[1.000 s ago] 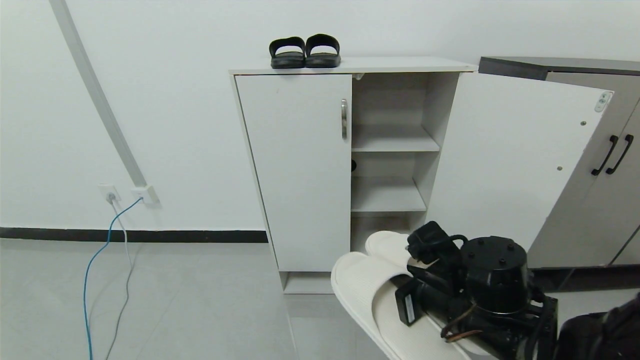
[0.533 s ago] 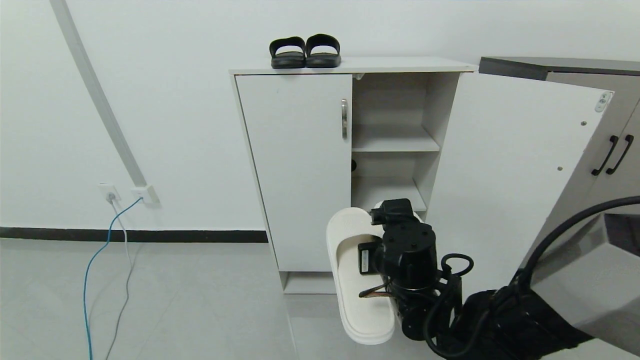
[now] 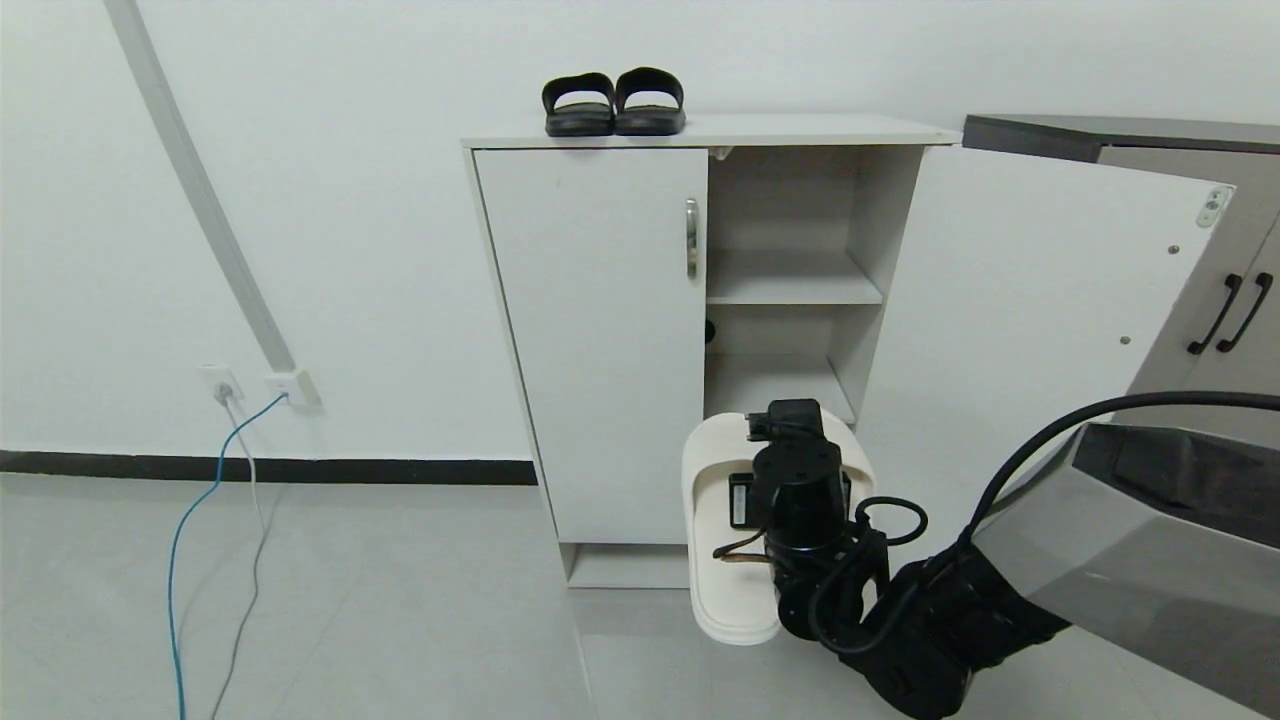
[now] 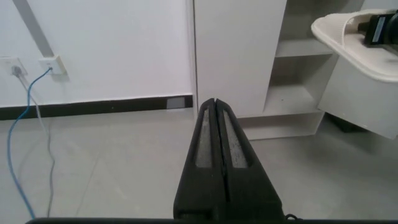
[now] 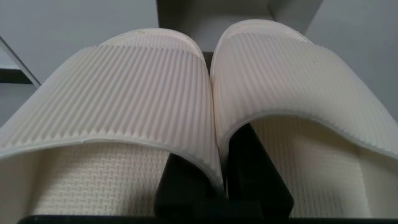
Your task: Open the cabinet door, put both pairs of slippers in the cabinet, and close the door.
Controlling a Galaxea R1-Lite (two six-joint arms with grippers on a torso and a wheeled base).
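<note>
— Where is the white pair?

— I have the white slippers (image 3: 725, 545) in the right gripper (image 5: 222, 177), off the floor (image 3: 400, 620), side by side and soles down. The jaws are clamped on the two inner strap edges where the slippers meet; in the right wrist view I see the dark fingers (image 5: 186, 183) tucked under the ribbed straps.

— And relative to the cabinet?

— They sit in front of the cabinet (image 3: 800, 130), before its open right half, toes pointing in. The toes are about level with the lower shelf (image 3: 775, 385). I cannot tell whether they have passed its front edge.

— Doors?

— The right door (image 3: 1010, 320) stands swung wide open to the right. The left door (image 3: 600, 340) is closed, its handle (image 3: 690, 238) along its right edge.

— The other pair?

— The black slippers (image 3: 615, 103) stand together on the cabinet top, at its left end near the front edge, toes facing the wall.

— Your left arm?

— The left gripper (image 4: 214, 134) hangs low over the floor, facing the closed door, well apart from the slippers. Its jaws are pressed together with nothing between them.
</note>
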